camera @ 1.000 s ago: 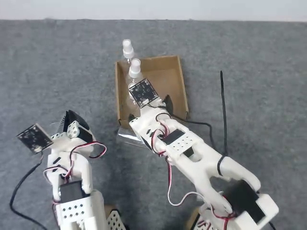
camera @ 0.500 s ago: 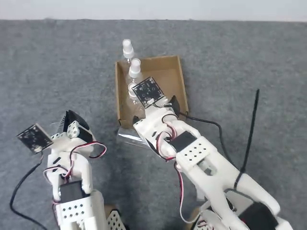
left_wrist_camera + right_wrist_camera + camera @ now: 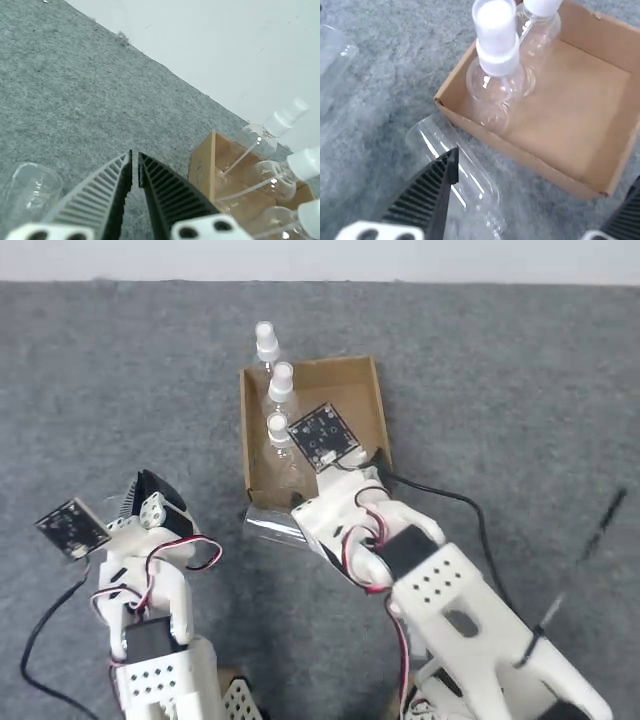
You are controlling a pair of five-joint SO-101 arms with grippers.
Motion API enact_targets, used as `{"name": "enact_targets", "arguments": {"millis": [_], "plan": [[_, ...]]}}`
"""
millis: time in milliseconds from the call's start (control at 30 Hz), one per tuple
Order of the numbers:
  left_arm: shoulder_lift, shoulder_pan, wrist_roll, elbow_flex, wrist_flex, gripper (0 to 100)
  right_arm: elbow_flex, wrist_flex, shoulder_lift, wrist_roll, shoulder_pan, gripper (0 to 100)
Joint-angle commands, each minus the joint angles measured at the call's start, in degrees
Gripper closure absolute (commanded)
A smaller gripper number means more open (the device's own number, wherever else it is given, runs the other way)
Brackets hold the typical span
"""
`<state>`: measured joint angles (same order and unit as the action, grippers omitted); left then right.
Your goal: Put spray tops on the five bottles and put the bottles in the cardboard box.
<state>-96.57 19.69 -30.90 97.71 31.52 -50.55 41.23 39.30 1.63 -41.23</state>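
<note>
Right gripper [image 3: 540, 175] (wide open, empty) has shifted right, leaving a bottle [image 3: 280, 430] in the box [image 3: 355, 390], mid-frame; left gripper [image 3: 134, 156] nearly closed, empty.

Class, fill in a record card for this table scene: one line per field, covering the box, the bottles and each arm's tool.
Cardboard box: open, on grey table.
Capped bottles: two standing inside the box.
Third capped bottle: at the box's far corner; inside or outside unclear.
Uncapped bottle: lying beside the box's near wall.
Left tool: shut, empty.
Right tool: open, empty, near uncapped bottle.
</note>
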Motion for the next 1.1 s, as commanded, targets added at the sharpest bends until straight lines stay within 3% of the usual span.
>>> {"name": "enact_targets", "arguments": {"millis": [0,367,600,800,1067], "plan": [[-0.7,0.0,0.5,-0.7,0.2,99,1.1,3.5,6.5,0.0,1.0,56.7],[-0.9,0.1,0.5,-0.7,0.2,99,1.1,8.6,10.9,0.0,0.3,56.7],[-0.9,0.1,0.5,-0.7,0.2,99,1.1,13.6,11.1,-3.2,-7.3,57.1],[-0.9,0.1,0.5,-0.7,0.2,99,0.8,13.6,10.9,-3.3,-11.4,69.3],[-1.0,0.3,0.5,-0.7,0.1,99,0.7,13.6,10.8,-3.6,-11.5,70.3]]}}
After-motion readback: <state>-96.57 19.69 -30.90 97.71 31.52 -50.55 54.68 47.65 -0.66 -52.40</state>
